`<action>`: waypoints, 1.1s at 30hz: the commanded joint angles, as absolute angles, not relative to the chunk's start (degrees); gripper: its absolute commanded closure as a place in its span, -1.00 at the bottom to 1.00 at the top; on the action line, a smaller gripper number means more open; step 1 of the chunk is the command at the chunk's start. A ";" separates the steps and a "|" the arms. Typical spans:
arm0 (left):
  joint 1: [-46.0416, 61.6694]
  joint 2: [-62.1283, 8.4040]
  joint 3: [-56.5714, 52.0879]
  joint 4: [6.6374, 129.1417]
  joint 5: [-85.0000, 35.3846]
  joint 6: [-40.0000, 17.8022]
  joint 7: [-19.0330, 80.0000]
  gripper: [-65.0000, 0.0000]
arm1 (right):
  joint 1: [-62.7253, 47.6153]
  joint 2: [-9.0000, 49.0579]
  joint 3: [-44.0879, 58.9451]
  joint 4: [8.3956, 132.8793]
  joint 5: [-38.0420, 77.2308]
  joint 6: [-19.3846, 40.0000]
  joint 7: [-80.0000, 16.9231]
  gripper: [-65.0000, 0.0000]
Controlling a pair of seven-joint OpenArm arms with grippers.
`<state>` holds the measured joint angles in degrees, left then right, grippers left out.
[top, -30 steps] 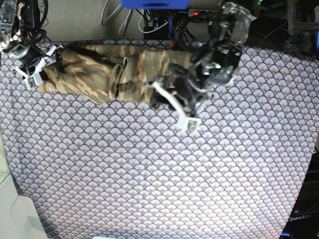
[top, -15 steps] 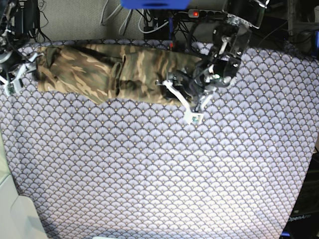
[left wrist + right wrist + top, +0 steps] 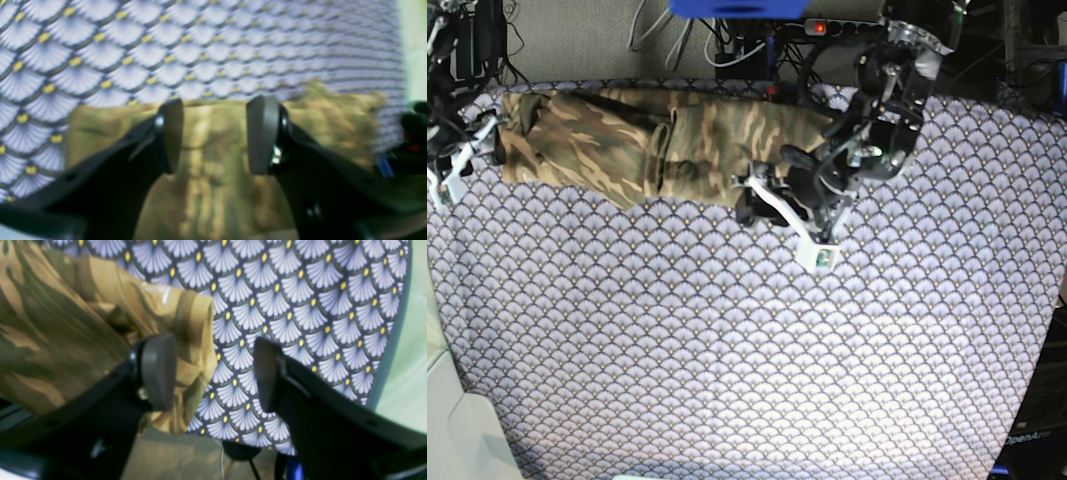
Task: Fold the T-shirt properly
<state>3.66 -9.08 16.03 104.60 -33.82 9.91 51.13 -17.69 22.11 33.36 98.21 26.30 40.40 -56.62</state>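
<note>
The camouflage T-shirt [image 3: 647, 140] lies folded into a long strip along the far edge of the purple scallop tablecloth [image 3: 727, 340]. My left gripper [image 3: 779, 215] hovers at the strip's right end. In the blurred left wrist view it [image 3: 215, 136] is open, with the T-shirt [image 3: 213, 186] lying below and nothing between the pads. My right gripper [image 3: 462, 160] stands just off the strip's left end. In the right wrist view it [image 3: 213, 373] is open. A hemmed corner of the T-shirt [image 3: 100, 316] lies by the left finger [image 3: 158, 370], and tablecloth fills most of the gap.
Cables and a power strip [image 3: 827, 27] run behind the table's far edge, beside a blue object [image 3: 737, 7]. The table's left edge [image 3: 393, 340] lies close to my right gripper. A pale surface [image 3: 457, 430] sits at the near left corner.
My right gripper has drawn back to the left, off the T-shirt's left end. My left gripper dipped, then came back up at the right end.
</note>
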 commanded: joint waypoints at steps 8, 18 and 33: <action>3.21 -12.18 9.45 106.95 -39.78 9.63 50.33 0.07 | -12.70 23.08 36.62 97.27 34.33 40.00 -64.92 -0.39; 5.14 -14.29 8.57 106.15 -39.34 9.54 50.33 0.07 | -7.87 24.40 37.85 81.36 41.10 40.00 -68.00 -0.39; 4.70 -14.29 8.66 101.32 -39.34 9.27 50.24 0.07 | -10.15 24.13 38.02 80.92 41.89 40.00 -67.74 -0.39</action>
<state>5.54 -14.26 8.78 100.03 -38.85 9.67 50.94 -10.41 22.85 37.71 80.18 40.97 40.05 -68.34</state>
